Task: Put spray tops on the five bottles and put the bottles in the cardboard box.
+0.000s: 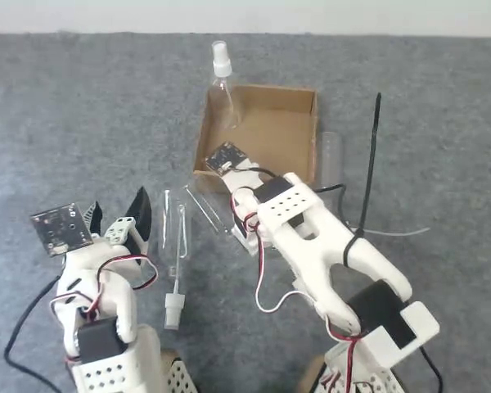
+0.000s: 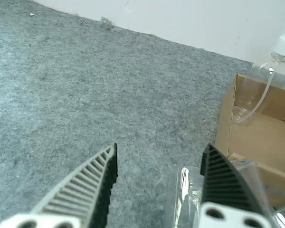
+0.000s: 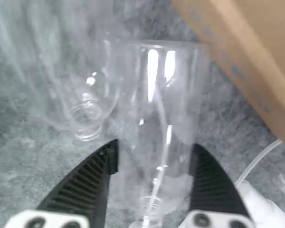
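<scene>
jaws close around a clear bottle in the right wrist view.

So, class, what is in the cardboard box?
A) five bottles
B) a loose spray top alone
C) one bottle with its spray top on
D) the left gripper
C: one bottle, spray top fitted, sits in the far left corner of the cardboard box.
</scene>
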You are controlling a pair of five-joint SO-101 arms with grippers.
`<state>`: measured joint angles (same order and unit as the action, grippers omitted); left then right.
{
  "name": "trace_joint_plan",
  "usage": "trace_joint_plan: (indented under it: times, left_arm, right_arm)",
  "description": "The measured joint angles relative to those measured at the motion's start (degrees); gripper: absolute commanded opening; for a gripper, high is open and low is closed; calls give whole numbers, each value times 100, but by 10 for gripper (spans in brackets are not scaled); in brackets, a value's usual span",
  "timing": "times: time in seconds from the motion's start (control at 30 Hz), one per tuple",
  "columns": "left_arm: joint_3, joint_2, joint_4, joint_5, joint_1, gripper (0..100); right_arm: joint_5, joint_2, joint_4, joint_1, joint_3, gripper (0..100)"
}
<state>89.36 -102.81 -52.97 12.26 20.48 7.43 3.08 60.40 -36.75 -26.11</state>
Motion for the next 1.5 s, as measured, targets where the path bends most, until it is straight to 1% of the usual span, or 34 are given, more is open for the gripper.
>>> trace_joint_plan:
  times: [0.13, 0.6, 0.83, 0.93, 1.1, 1.3, 1.5]
  left_arm:
    - [0, 0, 0, 0, 0, 269]
    - [0, 0, 0, 0, 0, 269]
    - [0, 0, 0, 0, 0, 269]
    - [0, 0, 0, 0, 0, 269]
    - [0, 0, 0, 0, 0, 269]
    - [0, 0, 0, 0, 0, 269]
    - [0, 0, 0, 0, 0, 269]
  right_arm:
    - [0, -193, -53, 0, 0, 28]
    - [-9, -1837, -53, -26, 0, 28]
    - [-519, -2620, -53, -26, -9, 28]
    - [-835, -2971, -193, -26, -9, 28]
    - [-1442, -3481, -510, 185, -9, 28]
    - [-2251, -3815, -624, 659, -9, 28]
    - [-3033, -4062, -624, 1582, -44, 28]
